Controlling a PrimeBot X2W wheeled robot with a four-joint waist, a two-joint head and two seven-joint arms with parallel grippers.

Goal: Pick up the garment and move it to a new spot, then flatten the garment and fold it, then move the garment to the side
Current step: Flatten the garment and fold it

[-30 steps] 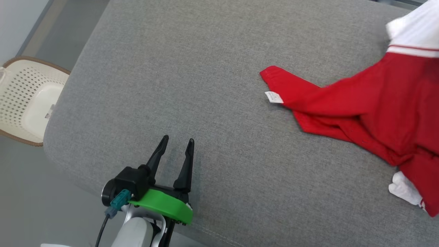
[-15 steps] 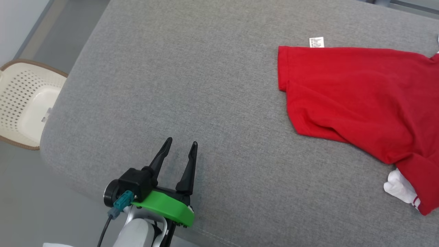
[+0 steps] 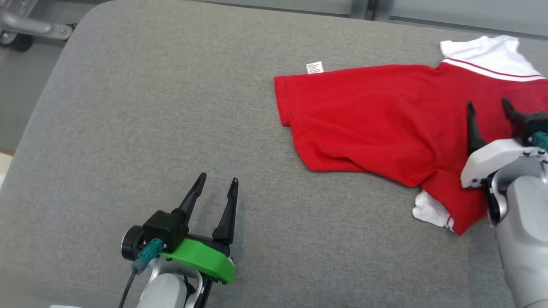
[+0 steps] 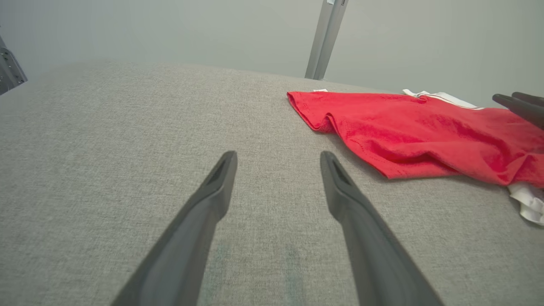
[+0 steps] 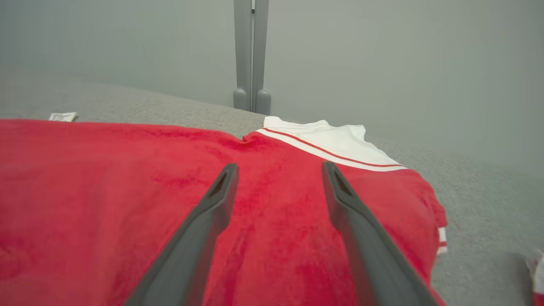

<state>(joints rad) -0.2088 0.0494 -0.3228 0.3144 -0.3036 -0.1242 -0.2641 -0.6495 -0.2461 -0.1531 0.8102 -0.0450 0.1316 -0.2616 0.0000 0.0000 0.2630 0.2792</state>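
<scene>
The garment (image 3: 376,115) is a red shirt with white sleeves, lying loosely spread on the right half of a grey cushion (image 3: 171,107). It also appears in the left wrist view (image 4: 425,131) and the right wrist view (image 5: 106,191). A small white label (image 3: 314,67) pokes out at its far left corner. My right gripper (image 3: 489,105) hovers open over the shirt's right part, holding nothing. Its open fingers (image 5: 352,212) point toward the white sleeve (image 5: 331,140). My left gripper (image 3: 217,179) stands open over bare cushion, well left of the shirt.
A grey post (image 5: 250,55) rises behind the cushion against a pale wall. Metal frame parts and a wheel (image 3: 17,38) sit at the far left corner. A crumpled white sleeve (image 3: 430,209) lies at the shirt's near edge.
The shirt went from lying bunched to lying spread on the cushion as my right gripper let go. The head camera turned right, bringing the right gripper into view and losing the basket.
</scene>
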